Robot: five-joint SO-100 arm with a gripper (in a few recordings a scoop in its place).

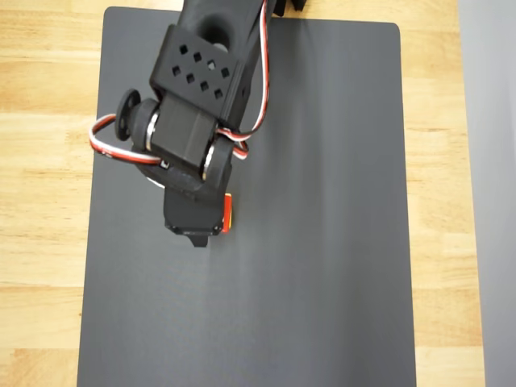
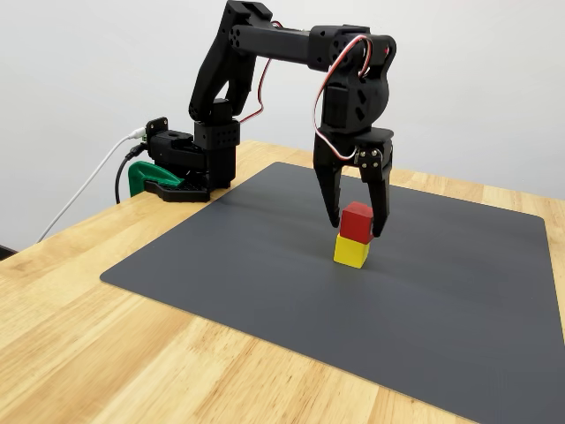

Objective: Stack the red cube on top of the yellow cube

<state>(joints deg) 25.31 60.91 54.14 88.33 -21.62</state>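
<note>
Spreading across the wooden table [image 2: 106,353], the dark mat [image 2: 459,300] carries the whole scene; over its middle the black arm [image 2: 265,44] reaches down, its gripper [image 2: 355,228] pointing straight at the mat; in the fixed view the jaws stand apart, one on each side of the red cube [image 2: 357,221], seemingly released though contact cannot be ruled out; the red cube sits a little off-centre and turned on the yellow cube [image 2: 351,252], directly between and below the fingers, so a straight upward retreat looks clear.
</note>
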